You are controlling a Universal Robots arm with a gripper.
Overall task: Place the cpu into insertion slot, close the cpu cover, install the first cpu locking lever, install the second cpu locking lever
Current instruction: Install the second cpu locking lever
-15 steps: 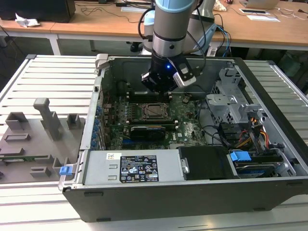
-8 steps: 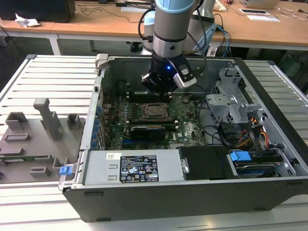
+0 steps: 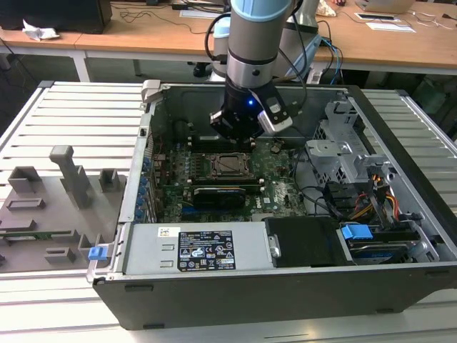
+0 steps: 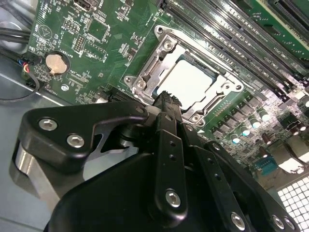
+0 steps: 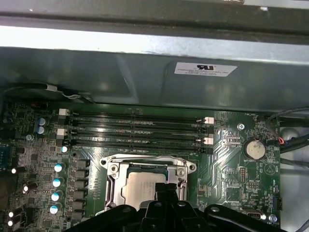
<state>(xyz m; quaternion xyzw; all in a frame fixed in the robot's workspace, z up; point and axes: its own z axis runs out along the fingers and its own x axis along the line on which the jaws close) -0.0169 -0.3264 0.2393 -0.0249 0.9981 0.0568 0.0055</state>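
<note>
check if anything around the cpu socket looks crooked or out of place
Nothing stands out. The cpu lies flat and square in its socket, the cpu cover sits down around it, and the end effector hovers at the socket's edge.

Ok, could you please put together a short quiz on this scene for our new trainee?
1. True or false: the cpu lies inside its socket on the motherboard.
2. Which is the tool nearest to? A) the cpu B) the blue drive latch C) the grey fixtures outside the case
3. Fill in: the silvery frame lying flat around the cpu's edges is the ____.
Key: 1 true; 2 A; 3 cpu cover.
</note>
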